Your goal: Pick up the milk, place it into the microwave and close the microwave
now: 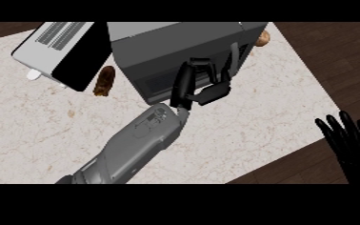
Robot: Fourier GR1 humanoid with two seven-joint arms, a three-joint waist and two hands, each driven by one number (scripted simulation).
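The milk carton shows nowhere on the counter; most likely it already sits inside the dark grey box-shaped microwave (186, 52), hidden behind its front, though that is a judgement. The microwave occupies the twelve o'clock part of the pale marble counter top (267, 105), its door appearing closed or nearly so. The robot's left hand (197, 83), at the centre of the view, rests against the microwave's front face with fingers bent but not wrapped round anything, holding nothing, a pose suited to pushing the door home. If inside, the milk lies just beyond that hand, toward twelve o'clock. A brown oblong pastry (104, 81) lies at nine o'clock of the hand, beside a silver flat-topped appliance (56, 47) at ten o'clock. The right hand (342, 138) rests open, fingers up, at four o'clock.
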